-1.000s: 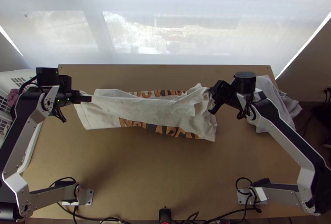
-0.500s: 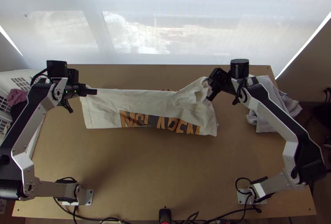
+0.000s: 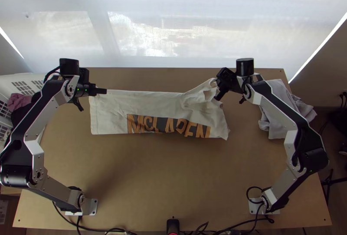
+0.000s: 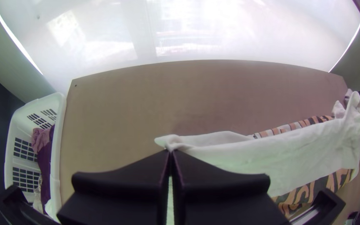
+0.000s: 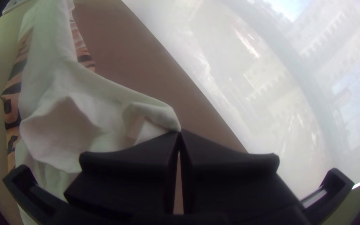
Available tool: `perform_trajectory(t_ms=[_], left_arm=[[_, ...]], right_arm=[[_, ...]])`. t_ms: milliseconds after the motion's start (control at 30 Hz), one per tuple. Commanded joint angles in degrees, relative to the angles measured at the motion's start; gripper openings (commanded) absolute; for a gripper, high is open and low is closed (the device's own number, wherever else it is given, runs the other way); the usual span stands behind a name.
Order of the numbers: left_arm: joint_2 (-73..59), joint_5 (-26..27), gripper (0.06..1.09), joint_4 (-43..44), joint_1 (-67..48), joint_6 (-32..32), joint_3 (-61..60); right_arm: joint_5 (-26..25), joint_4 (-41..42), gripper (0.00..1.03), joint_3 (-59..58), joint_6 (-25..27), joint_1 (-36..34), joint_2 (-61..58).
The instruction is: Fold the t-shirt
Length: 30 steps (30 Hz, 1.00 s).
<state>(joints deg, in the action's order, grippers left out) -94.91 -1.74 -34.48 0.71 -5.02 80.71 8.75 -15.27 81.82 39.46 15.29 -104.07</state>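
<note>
In the top view my left gripper (image 3: 100, 91) is at the upper left corner of the white t-shirt (image 3: 113, 112), and my right gripper (image 3: 219, 95) is at its upper right corner. The shirt hangs between them as a long folded band with orange lettering along its lower part. The left wrist view has my left gripper (image 4: 171, 153) shut on a corner of the shirt (image 4: 296, 154). Pinched at the tips of my right gripper (image 5: 180, 133) is another corner of the shirt (image 5: 101, 96), creased and bunched nearby.
A grey cloth pile (image 3: 277, 122) lies at the table's right side. At the left edge stands a white basket (image 4: 57, 166) with purple cloth (image 4: 44, 162) inside. The wooden table (image 3: 173, 183) extends in front of the shirt, with cables along its near edge.
Both grippers have moved up the picture, the left one also to the right and the right one slightly left. The shirt's upper edge has gone with them, and more lettering shows.
</note>
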Motion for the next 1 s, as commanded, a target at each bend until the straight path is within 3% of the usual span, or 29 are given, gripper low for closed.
perform_trajectory(t_ms=[0, 967], left_arm=[[-4.3, 0.0, 0.09, 2.1, 0.0, -0.3, 1.6], [-18.0, 0.1, 0.09, 4.0, -1.5, -1.0, 7.5]], right_arm=[[-0.1, 0.4, 0.03, 1.4, 0.1, -0.4, -3.6], [-2.5, 0.4, 0.03, 5.4, -0.6, -1.1, -13.4]])
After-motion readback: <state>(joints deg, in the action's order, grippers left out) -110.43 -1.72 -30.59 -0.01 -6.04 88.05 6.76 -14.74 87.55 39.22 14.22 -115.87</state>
